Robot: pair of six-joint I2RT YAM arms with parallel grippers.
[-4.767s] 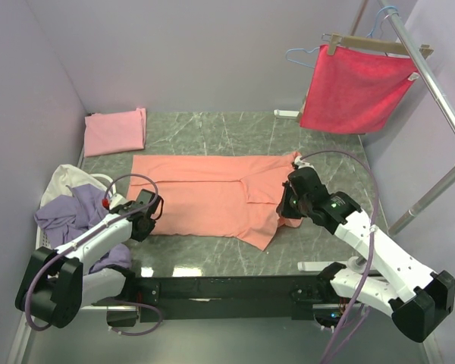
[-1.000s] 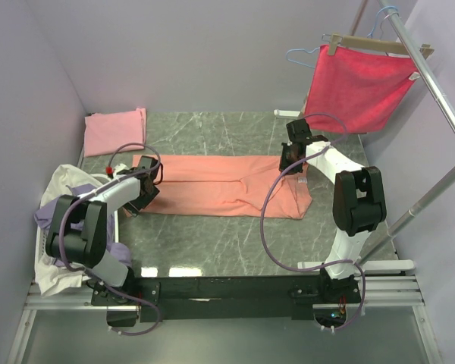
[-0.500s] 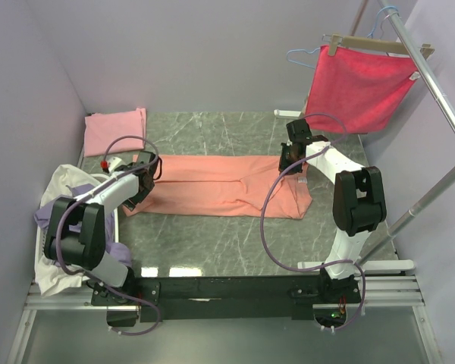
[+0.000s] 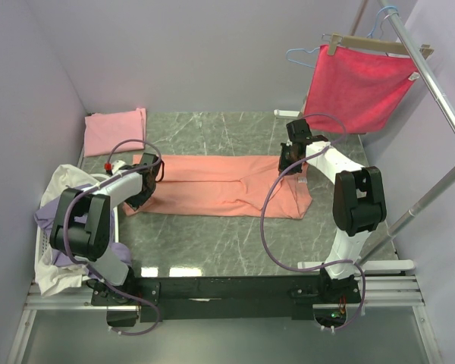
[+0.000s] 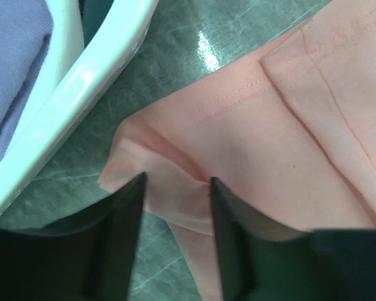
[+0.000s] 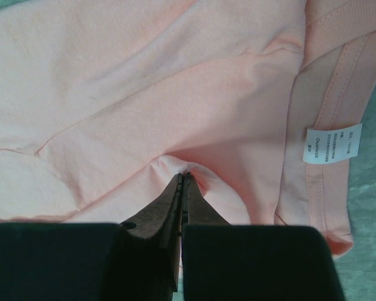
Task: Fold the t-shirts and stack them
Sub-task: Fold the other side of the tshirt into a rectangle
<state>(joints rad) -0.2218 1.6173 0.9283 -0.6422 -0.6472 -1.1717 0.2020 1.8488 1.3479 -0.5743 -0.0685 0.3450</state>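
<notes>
Salmon-orange cotton t-shirt, newly halved lengthwise on the green marble worktop — first fold done. Left fingers spread over its hem corner; right fingers pinch cloth by the collar.

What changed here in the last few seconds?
Both arms carried the near edge of the orange shirt over toward its far edge, folding it narrower. The right gripper has its jaws shut on a pinch of it; the left gripper has them open around a crease at the corner. The pink shirt and red cloth stayed put.
</notes>
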